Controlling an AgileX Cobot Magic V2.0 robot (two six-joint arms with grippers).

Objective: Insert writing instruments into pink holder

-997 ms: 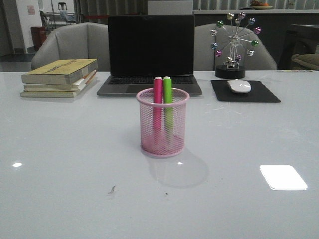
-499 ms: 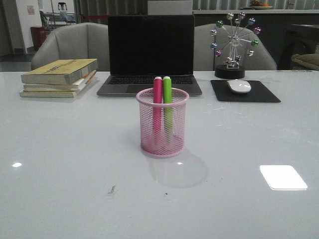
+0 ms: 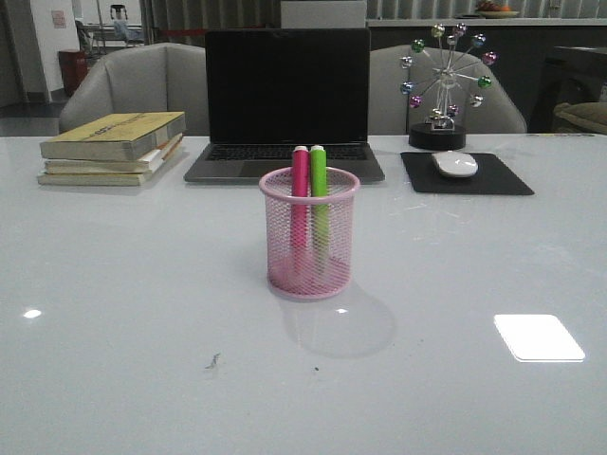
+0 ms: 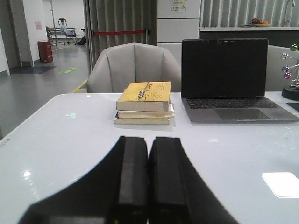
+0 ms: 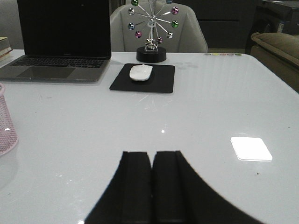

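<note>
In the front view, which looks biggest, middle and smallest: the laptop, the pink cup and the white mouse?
Largest to smallest, as they look in the front view:
1. The laptop
2. The pink cup
3. The white mouse
The cup stands nearer the camera than the other two, so it looks bigger than it would beside them.

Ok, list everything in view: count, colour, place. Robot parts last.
holder: one, pink mesh, table centre.
pink marker: one, upright in holder.
green marker: one, lime, upright in holder, right of the pink one.
laptop: one, grey, dark screen, open behind holder.
books: stack, yellowish covers, far left.
mouse: one, white, on mouse pad.
mouse pad: one, black, far right.
ornament: one, wheel of coloured balls, behind pad.
chairs: two, grey, behind table.
table: one, glossy white.
left gripper: black, shut, empty.
right gripper: black, shut, empty.
</note>
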